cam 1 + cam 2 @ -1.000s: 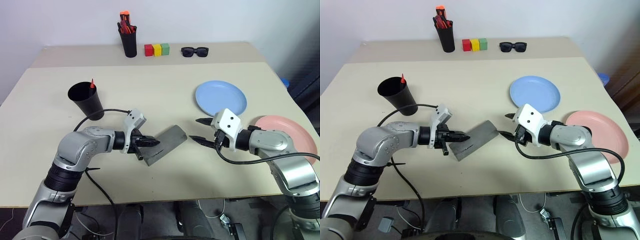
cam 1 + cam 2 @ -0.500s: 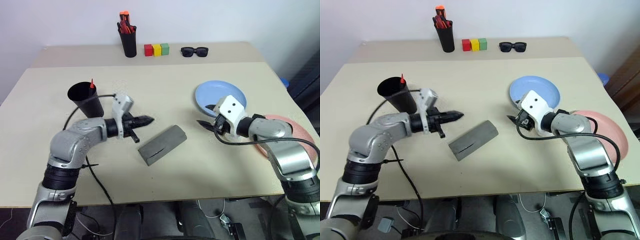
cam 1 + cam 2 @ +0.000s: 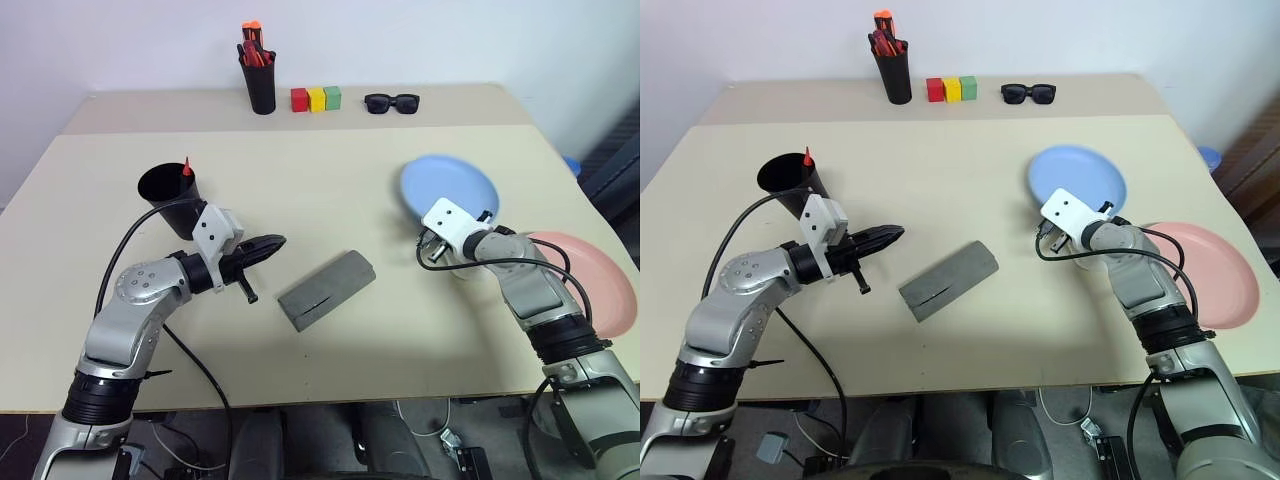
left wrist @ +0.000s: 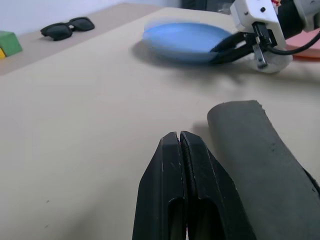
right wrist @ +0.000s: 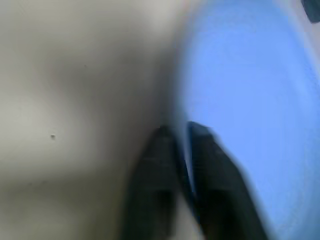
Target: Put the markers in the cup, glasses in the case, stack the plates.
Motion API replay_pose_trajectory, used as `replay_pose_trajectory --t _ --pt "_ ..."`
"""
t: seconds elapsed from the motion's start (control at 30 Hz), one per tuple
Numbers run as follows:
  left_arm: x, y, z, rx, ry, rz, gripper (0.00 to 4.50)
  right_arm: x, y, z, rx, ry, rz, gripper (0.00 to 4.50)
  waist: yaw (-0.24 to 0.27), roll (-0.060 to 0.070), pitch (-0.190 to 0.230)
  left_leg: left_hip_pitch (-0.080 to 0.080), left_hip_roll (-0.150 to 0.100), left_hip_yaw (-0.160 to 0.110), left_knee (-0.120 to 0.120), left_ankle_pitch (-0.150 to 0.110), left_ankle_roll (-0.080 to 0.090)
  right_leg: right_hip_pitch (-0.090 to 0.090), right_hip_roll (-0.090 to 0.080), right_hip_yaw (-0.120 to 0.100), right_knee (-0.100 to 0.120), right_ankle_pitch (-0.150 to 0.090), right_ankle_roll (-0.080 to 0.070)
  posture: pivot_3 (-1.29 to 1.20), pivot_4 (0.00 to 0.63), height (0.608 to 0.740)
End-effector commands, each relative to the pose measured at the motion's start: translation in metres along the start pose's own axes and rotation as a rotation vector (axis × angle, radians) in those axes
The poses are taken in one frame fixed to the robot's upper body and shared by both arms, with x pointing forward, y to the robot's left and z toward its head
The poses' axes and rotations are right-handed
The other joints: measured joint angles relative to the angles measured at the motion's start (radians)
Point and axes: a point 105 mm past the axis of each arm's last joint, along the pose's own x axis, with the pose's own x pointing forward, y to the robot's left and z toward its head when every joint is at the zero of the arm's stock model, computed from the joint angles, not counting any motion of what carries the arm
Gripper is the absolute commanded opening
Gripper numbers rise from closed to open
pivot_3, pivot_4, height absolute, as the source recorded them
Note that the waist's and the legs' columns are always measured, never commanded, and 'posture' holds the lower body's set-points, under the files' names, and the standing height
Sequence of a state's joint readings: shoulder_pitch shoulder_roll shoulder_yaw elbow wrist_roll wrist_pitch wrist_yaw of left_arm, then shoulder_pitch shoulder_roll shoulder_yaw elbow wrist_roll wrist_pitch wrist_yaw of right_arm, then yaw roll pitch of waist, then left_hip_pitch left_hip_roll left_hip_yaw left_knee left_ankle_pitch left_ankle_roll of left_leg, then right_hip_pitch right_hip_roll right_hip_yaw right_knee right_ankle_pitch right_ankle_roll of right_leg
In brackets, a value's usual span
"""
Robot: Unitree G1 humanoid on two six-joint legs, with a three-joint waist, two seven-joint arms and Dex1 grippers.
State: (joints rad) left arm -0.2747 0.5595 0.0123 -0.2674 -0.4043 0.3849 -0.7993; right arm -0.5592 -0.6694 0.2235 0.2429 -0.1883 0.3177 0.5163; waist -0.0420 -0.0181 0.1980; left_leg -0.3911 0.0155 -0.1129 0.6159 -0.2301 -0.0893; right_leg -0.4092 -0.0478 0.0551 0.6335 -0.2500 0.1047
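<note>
Here the right gripper (image 5: 180, 131) is pinched onto the near rim of the light blue plate (image 3: 450, 187), right of centre in the head view, one finger on each side of the edge. The left gripper (image 4: 179, 142) is clenched on nothing, hovering left of centre beside the closed grey case (image 3: 326, 289). The pink plate (image 3: 590, 280) lies at the right edge; the red marker (image 3: 185, 166) stands in the black cup (image 3: 170, 200), upper left.
</note>
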Motion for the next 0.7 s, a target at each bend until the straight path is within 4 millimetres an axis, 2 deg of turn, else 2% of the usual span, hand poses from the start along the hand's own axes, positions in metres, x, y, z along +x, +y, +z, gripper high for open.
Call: replay_pose_trajectory --t 0.03,0.13,0.2,0.3,0.37,0.47,0.6,0.7 --pt "0.001 -0.005 0.01 0.037 -0.039 -0.01 0.0 -0.009 -0.014 0.016 -0.064 -0.054 -0.051 0.02 -0.001 0.0 0.0 0.0 0.0 0.0 0.0 0.0 0.0 0.0 0.0 0.0 0.0 0.0 0.0 0.0 0.15 0.74" --pt "0.003 -0.008 0.009 0.034 -0.043 -0.025 0.0 -0.025 -0.025 0.025 -0.094 -0.084 -0.082 0.02 0.0 0.0 0.0 0.0 0.0 0.0 0.0 0.0 0.0 0.0 0.0 0.0 0.0 0.0 0.0 0.0 0.15 0.74" --pt "0.005 -0.01 0.009 0.028 -0.047 -0.042 0.0 -0.045 -0.037 0.031 -0.084 -0.109 -0.103 0.02 0.003 0.001 0.0 0.0 0.0 0.0 0.0 0.0 0.0 0.0 0.0 0.0 0.0 0.0 0.0 0.0 0.15 0.74" --pt "0.009 -0.011 0.007 0.02 -0.051 -0.068 0.0 -0.08 -0.044 0.028 -0.067 -0.116 -0.096 0.02 0.01 0.001 0.0 0.0 0.0 0.0 0.0 0.0 0.0 0.0 0.0 0.0 0.0 0.0 0.0 0.0 0.15 0.74" --pt "0.013 -0.011 0.006 0.014 -0.053 -0.094 0.0 -0.107 -0.045 0.016 -0.064 -0.077 -0.073 0.02 0.02 0.001 0.0 0.0 0.0 0.0 0.0 0.0 0.0 0.0 0.0 0.0 0.0 0.0 0.0 0.0 0.15 0.74" --pt "0.019 -0.014 0.002 0.019 -0.041 -0.162 0.0 -0.148 -0.041 -0.016 -0.033 0.068 -0.056 0.02 0.033 0.001 0.0 0.0 0.0 0.0 0.0 0.0 0.0 0.001 0.0 0.0 -0.001 0.0 0.0 0.0 0.15 0.74" --pt "0.03 -0.016 -0.001 0.027 -0.044 -0.211 0.0 -0.172 -0.025 -0.041 -0.007 0.182 -0.011 0.02 0.023 0.002 -0.001 0.0 0.0 0.002 0.002 -0.001 0.001 0.002 0.0 0.001 -0.002 -0.002 -0.003 0.0 0.15 0.74" --pt "0.037 -0.017 0.0 0.035 -0.057 -0.231 0.0 -0.176 -0.021 -0.061 0.021 0.264 -0.024 0.02 0.014 0.002 -0.001 0.002 0.0 0.002 0.003 -0.001 0.001 0.003 0.0 0.001 -0.002 -0.002 -0.003 0.0 0.15 0.74"
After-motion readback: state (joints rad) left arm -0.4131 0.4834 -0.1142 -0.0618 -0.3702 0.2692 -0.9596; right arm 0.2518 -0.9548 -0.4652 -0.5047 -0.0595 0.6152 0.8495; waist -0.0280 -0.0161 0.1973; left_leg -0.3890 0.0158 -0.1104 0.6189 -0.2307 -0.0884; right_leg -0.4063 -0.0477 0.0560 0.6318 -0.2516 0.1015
